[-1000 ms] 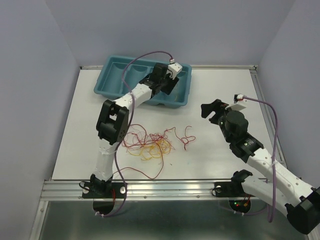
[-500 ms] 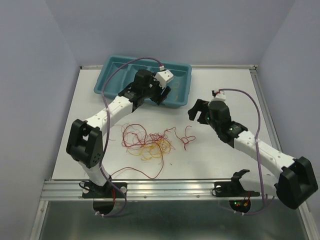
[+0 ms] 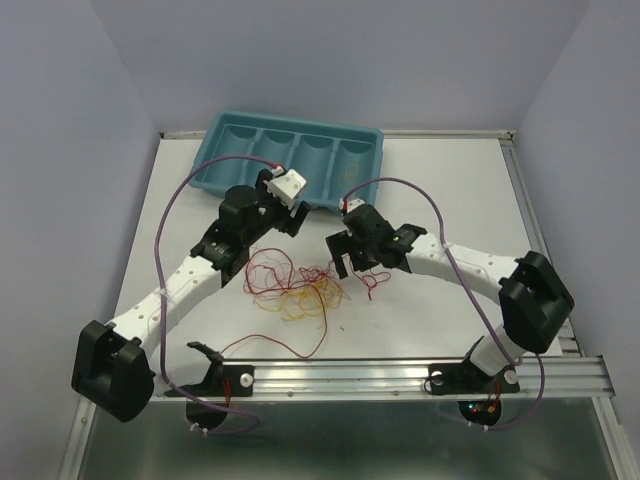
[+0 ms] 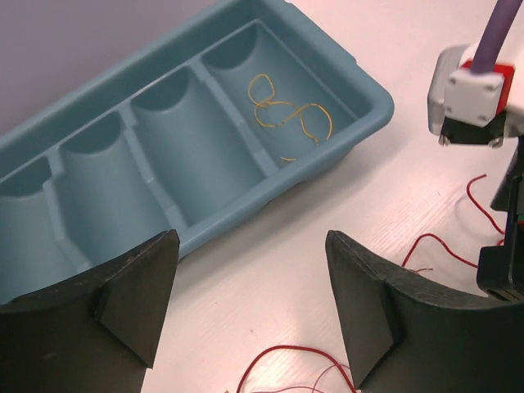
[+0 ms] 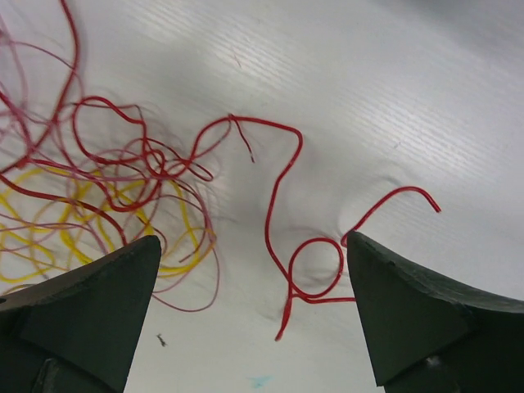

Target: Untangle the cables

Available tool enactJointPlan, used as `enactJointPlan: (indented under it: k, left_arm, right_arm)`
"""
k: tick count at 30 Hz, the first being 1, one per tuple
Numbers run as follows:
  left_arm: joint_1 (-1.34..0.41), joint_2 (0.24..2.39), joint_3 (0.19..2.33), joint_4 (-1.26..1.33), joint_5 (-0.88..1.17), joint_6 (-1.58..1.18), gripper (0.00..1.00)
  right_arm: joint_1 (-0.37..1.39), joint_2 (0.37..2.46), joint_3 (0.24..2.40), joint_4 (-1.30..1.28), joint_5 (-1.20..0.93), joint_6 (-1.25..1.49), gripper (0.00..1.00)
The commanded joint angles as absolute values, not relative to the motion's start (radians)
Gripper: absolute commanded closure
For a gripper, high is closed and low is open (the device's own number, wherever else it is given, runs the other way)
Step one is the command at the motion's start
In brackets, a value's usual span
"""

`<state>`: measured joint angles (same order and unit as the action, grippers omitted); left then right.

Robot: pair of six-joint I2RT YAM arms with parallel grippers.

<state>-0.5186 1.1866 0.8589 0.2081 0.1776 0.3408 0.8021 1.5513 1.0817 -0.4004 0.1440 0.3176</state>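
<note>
- The white surface [image 3: 450,180] carries a teal plastic tray with 4 compartments [image 3: 203,165] along its far edge, toward the far-left corner.
- A tangle of thin curly red, dark red, orange and yellow cables [image 3: 300,285] lies loose on the surface, about midway between the left and right edges. It is closer to the near edge than to the far one and sits apart from the tray.
- A single red cable [image 5: 282,237] lies just beside the tangle, on the side toward the right edge. It curls into a small loop, and its other end runs in among the tangle's red strands.
- A yellow cable [image 4: 286,115] lies coiled inside the tray, in the end compartment nearest the right edge of the surface.
- The left tool [image 4: 250,282] is released, its 2 fingers spread wide with nothing between them. It hangs over the bare surface between the tray and the tangle and faces the tray.
- The right tool [image 5: 250,246] is also released, with its fingers fully apart. It hovers over the single red cable, whose loop shows in the gap between the fingers, and grips nothing.
- The 2 tools are near each other, and the right arm's white camera block [image 4: 475,90] shows at the right side of the left wrist view.
</note>
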Motion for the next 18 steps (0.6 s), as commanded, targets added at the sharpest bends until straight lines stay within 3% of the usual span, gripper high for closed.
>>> enactJointPlan:
  k: [1, 8, 12, 13, 14, 17, 18]
  left_arm:
    - [-0.509, 1.146, 0.776, 0.393, 0.129, 0.307, 0.16]
    - [-0.502, 1.166, 0.775, 0.402, 0.113, 0.316, 0.16]
    - [-0.502, 1.172, 0.775, 0.403, 0.126, 0.318, 0.16]
    - [-0.5, 1.172, 0.773, 0.405, 0.124, 0.321, 0.16]
    - [-0.5, 1.172, 0.773, 0.405, 0.124, 0.321, 0.16]
    - [-0.497, 1.173, 0.773, 0.406, 0.132, 0.319, 0.16]
    - [-0.499, 1.172, 0.773, 0.407, 0.141, 0.321, 0.16]
  right_arm:
    - [0.824, 1.577, 1.129, -0.548, 0.248, 0.284, 0.0]
    - [0.825, 1.695, 1.14, -0.592, 0.334, 0.307, 0.01]
    - [0.825, 1.776, 1.157, -0.62, 0.307, 0.301, 0.14]
    - [0.824, 1.782, 1.16, -0.624, 0.304, 0.298, 0.23]
    - [0.824, 1.782, 1.164, -0.626, 0.305, 0.298, 0.49]
    - [0.824, 1.74, 1.17, -0.623, 0.316, 0.298, 1.0]
    - [0.825, 1.717, 1.172, -0.615, 0.324, 0.299, 0.99]
